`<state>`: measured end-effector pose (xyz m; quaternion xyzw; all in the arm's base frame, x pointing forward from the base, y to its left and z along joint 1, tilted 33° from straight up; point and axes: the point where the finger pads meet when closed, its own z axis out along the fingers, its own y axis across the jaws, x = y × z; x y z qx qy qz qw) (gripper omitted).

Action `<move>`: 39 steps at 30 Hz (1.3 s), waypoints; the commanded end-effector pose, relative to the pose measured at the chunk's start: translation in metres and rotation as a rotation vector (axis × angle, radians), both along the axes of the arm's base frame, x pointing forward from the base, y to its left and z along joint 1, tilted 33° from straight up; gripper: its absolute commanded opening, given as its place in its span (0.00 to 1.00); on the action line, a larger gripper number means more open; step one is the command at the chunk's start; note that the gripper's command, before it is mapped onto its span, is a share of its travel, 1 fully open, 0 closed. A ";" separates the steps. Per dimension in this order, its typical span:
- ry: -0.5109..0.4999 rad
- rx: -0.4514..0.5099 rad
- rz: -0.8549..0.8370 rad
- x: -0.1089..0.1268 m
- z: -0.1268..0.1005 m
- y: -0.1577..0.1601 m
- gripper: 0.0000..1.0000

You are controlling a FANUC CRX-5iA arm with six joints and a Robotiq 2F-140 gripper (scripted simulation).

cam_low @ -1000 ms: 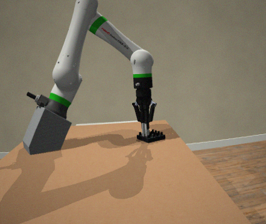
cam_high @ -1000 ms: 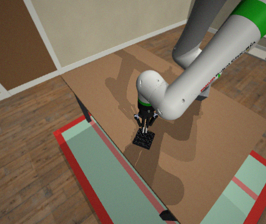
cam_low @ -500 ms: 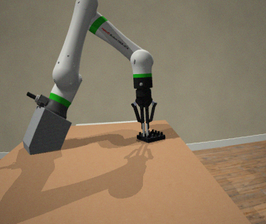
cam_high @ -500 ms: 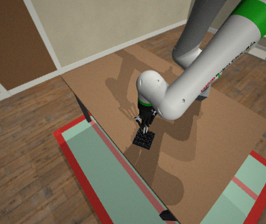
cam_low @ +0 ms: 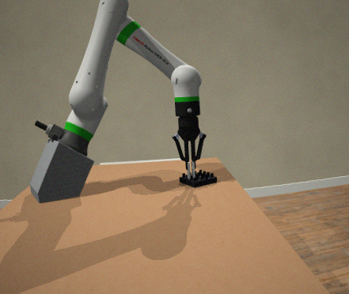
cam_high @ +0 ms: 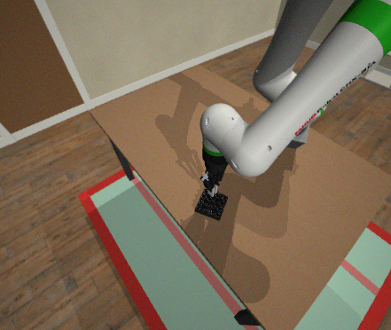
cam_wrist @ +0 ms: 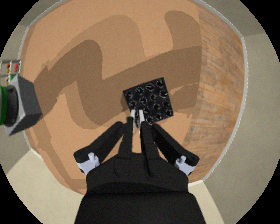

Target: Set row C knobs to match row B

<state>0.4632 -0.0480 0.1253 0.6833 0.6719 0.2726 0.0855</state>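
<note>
The black knob box (cam_high: 211, 208) (cam_low: 204, 182) (cam_wrist: 155, 103) stands on the table, its small black knobs upright with white marks. In the wrist view it lies turned a little. My gripper (cam_high: 213, 193) (cam_low: 191, 176) (cam_wrist: 136, 114) points down, its pale fingertips close together at knob height. It is shut on a knob near the box corner closest to the gripper's body in the wrist view. The fingertips mostly hide this knob. The printed names and the directions of the white lines are too small to read, so I cannot tell which knob it is.
The box stands on the brown table (cam_high: 312, 213) (cam_low: 136, 237), near one long edge. The grey robot base (cam_low: 62, 170) (cam_wrist: 26, 105) is at the other side. Green floor areas with red borders (cam_high: 121, 262) lie beyond the table edges. Arm shadows cross the box and table.
</note>
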 end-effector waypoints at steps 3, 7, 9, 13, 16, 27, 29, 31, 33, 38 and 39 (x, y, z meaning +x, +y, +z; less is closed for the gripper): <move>-0.032 -0.055 0.104 0.000 0.000 0.000 0.05; -0.052 -0.094 0.171 0.000 0.000 0.000 0.05; -0.061 -0.111 0.201 0.000 0.000 0.000 0.05; -0.069 -0.128 0.229 0.000 0.000 0.000 0.05; -0.081 -0.150 0.267 0.000 0.000 0.000 0.05; -0.107 -0.200 0.354 0.000 0.000 0.000 0.05; -0.108 -0.204 0.359 0.000 0.000 0.000 0.05; -0.111 -0.209 0.369 0.000 0.000 0.000 0.05; -0.113 -0.213 0.376 0.000 0.000 0.000 0.05; -0.117 -0.219 0.386 0.000 0.000 0.000 0.05; -0.117 -0.220 0.387 0.000 0.000 0.000 0.05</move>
